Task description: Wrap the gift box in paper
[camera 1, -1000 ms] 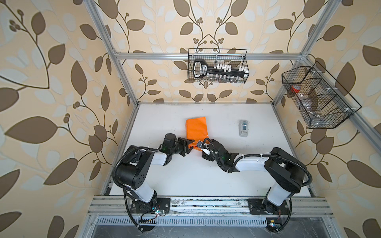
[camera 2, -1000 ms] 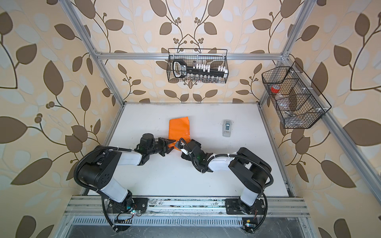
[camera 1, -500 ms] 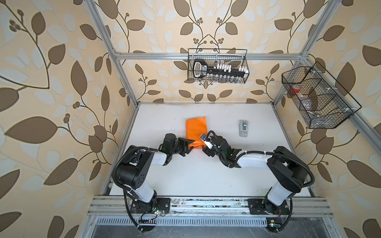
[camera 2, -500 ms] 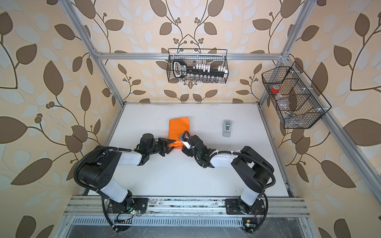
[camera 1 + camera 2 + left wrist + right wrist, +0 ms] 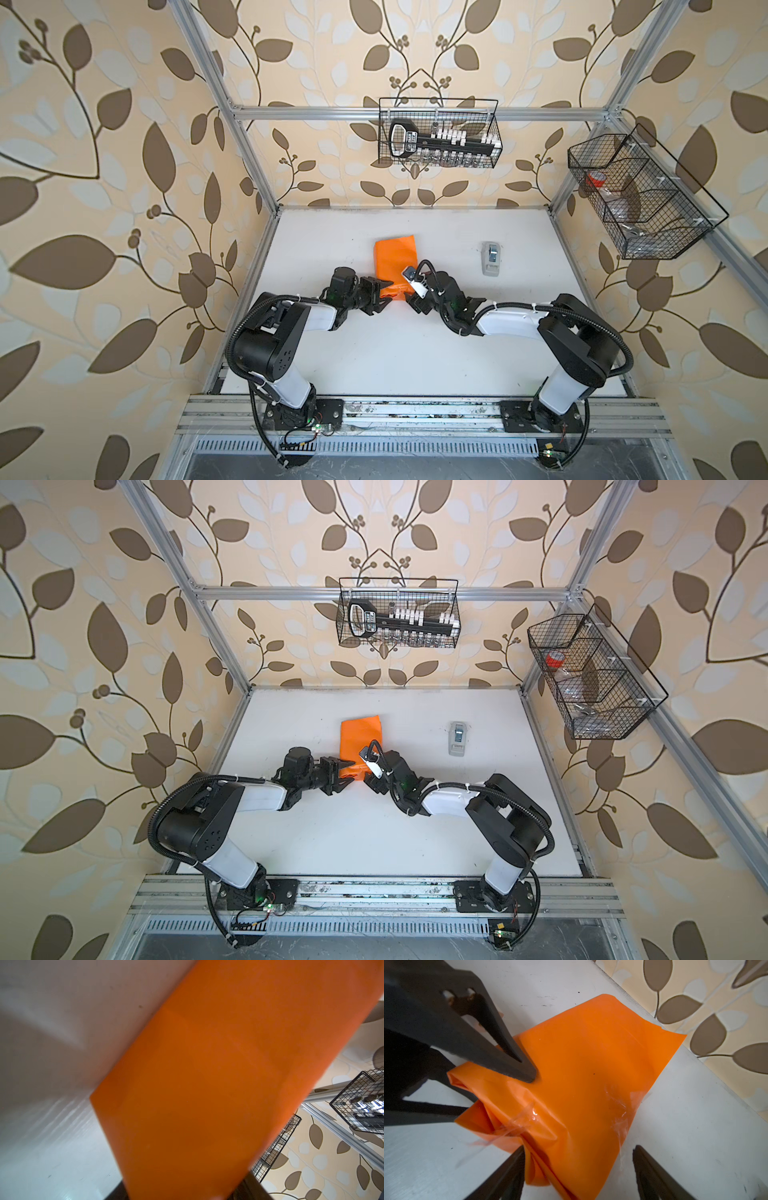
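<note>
Left gripper (image 5: pixel 390 293) jaws apart astride taped near-end folds of the paper (image 5: pixel 395 257), right gripper (image 5: pixel 578 1150) spread wide beside; likely end-closing step; next: flattening flaps, then far end.

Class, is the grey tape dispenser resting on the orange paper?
No, the tape dispenser sits on bare table, well apart from the paper.

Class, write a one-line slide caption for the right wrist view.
Taped orange paper on the table; left gripper open at its folded end, right gripper open close by.
</note>
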Motion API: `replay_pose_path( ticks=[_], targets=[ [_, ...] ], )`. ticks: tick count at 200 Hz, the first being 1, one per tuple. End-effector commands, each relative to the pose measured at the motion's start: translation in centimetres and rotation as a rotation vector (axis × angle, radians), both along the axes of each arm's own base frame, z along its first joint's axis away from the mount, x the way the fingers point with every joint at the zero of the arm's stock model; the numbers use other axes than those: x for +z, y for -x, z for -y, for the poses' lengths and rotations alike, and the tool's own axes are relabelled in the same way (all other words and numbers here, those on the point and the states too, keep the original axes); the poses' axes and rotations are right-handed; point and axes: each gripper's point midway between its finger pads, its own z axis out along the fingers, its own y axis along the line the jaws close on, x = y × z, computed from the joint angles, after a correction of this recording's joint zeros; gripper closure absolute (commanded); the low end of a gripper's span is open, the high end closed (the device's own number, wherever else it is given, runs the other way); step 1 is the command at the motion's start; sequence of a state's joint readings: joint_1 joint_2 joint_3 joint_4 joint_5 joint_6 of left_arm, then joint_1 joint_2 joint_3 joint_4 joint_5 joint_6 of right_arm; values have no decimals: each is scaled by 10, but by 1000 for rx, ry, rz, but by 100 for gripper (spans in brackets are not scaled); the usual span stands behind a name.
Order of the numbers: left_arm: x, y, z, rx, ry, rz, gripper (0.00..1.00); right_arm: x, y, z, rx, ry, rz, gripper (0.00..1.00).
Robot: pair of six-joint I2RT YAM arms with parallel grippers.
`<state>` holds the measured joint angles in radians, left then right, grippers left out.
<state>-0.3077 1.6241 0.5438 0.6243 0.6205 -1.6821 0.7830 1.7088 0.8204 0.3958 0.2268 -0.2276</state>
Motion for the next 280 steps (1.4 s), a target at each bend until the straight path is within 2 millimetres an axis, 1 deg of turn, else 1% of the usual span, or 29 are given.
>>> replay_pose_path(
  ticks=[1,13,42,60,81,107,146,191,221,232,247,280],
  targets=[
    [21,-6,8,-25,10,56,44,-3,-4,-4,6,-3,-13,20],
    [21,-7,10,-18,9,51,43,-4,-4,-4,4,-1,-14,20],
    [29,-12,22,-23,15,69,42,-4,-4,-3,1,-3,-14,20],
    [26,-12,27,-19,13,57,40,-4,-3,-2,-1,-5,-13,20],
    [20,-13,27,4,17,46,41,-3,-3,-2,-1,-6,-13,20],
    [19,-15,27,20,26,45,44,1,-1,-2,0,-17,-11,21],
    [13,-18,22,60,15,29,46,16,5,9,-19,-41,7,21],
    [14,-24,20,106,37,26,49,42,12,19,-72,-153,-18,22],
    [15,-27,18,124,35,24,50,58,21,8,-33,-215,-37,23],
    [15,-27,18,127,36,24,50,60,21,4,-21,-213,-41,22],
    [15,-28,18,131,37,23,50,58,19,1,-12,-195,-51,22],
    [16,-30,19,135,50,23,50,40,17,-5,9,-137,-79,23]
  ],
)
